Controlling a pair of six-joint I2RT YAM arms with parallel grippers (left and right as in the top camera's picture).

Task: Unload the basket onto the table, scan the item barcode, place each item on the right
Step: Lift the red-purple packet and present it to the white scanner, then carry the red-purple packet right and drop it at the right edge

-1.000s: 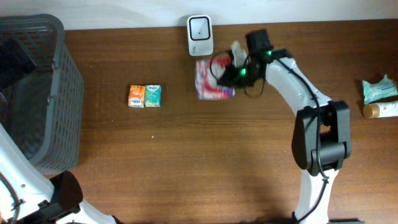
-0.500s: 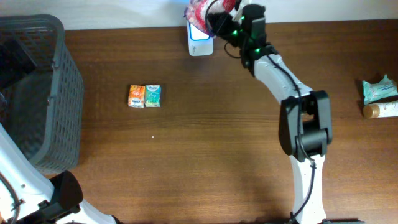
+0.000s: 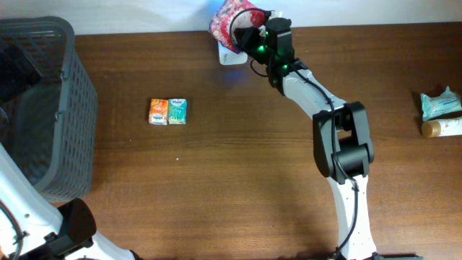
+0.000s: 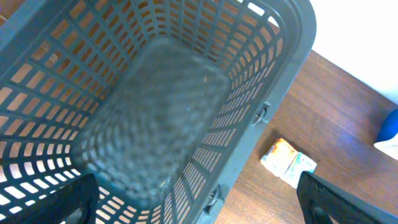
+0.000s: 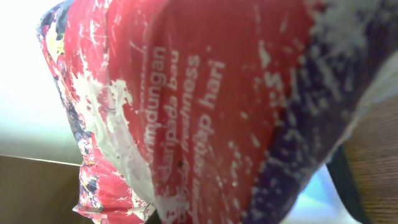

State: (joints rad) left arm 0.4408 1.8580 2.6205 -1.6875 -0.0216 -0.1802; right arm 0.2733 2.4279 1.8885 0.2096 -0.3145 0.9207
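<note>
A red, white and dark blue soft packet (image 3: 229,19) is held up at the far edge of the table, right over the white barcode scanner (image 3: 229,55), most of which it hides. My right gripper (image 3: 249,35) is shut on the packet. In the right wrist view the packet (image 5: 205,106) fills nearly the whole frame, with pale blue light showing at the lower right. My left gripper (image 4: 199,205) hangs open over the grey basket (image 4: 155,112), nothing between its fingers.
The grey slatted basket (image 3: 40,101) stands at the table's left edge. Two small packets, orange and teal (image 3: 167,111), lie side by side on the wood. A pale green pack (image 3: 440,103) and a bottle (image 3: 442,128) lie at the far right.
My right gripper lifted the packet off the table beside the scanner and carried it up and left over the scanner. The left arm has not moved.
</note>
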